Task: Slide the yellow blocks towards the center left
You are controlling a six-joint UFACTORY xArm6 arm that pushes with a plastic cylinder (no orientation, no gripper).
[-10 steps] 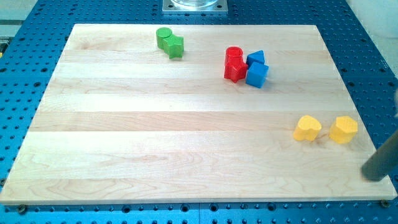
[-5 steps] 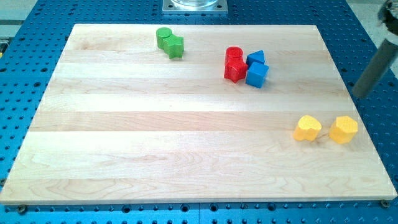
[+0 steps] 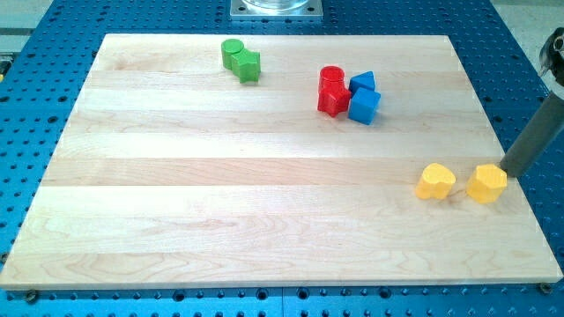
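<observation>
Camera view: my tip (image 3: 508,172) set just at the right edge of the yellow hexagon block (image 3: 486,183), holding nothing, no claw to open; placed there probably for a leftward push; yellow heart block (image 3: 434,181) just left, both near the board's (image 3: 220,194) lower right

My tip (image 3: 508,170) sits at the lower end of a straight dark rod that enters from the view's right edge and slants down toward the view's left. The rod's upper part is cut off by the frame, where a paler part of the arm shows at the top right corner. The tip is low at the board's right edge. Just to its left, touching or nearly so, lies the yellow hexagonal block (image 3: 486,183).
</observation>
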